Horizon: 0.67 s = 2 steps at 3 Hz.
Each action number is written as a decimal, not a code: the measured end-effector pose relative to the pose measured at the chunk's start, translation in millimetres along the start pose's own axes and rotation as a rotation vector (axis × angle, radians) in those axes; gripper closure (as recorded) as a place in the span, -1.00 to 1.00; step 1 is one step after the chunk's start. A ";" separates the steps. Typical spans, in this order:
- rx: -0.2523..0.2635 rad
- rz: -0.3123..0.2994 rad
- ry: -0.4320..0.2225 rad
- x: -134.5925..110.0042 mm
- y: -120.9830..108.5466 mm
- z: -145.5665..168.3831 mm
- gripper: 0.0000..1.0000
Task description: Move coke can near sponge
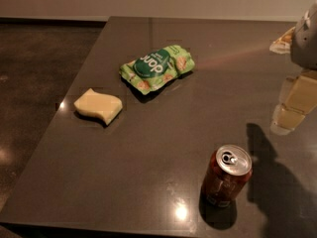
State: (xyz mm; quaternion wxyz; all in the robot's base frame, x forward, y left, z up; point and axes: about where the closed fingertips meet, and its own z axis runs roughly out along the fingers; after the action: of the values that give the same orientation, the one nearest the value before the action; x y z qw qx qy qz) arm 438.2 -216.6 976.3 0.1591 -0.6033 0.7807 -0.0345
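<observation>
One dark red, silver-topped coke can, one sponge, one snack bag on the desk; gripper at right edge, open or closed I cannot tell.

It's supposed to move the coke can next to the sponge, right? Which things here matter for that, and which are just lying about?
For the job: coke can, upright, front right; sponge, flat at the left; claw, at the right edge of view, well apart from the can.

Just lying about: green snack bag, behind the sponge.
</observation>
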 end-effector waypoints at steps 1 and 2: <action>0.000 0.000 0.000 0.0 0.0 0.0 -1.00; -0.015 0.014 -0.037 3.5 7.8 -4.6 -1.00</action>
State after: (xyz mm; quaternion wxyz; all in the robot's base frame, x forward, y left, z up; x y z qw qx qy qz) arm 428.8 -218.5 978.0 0.1693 -0.5995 0.7821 -0.0163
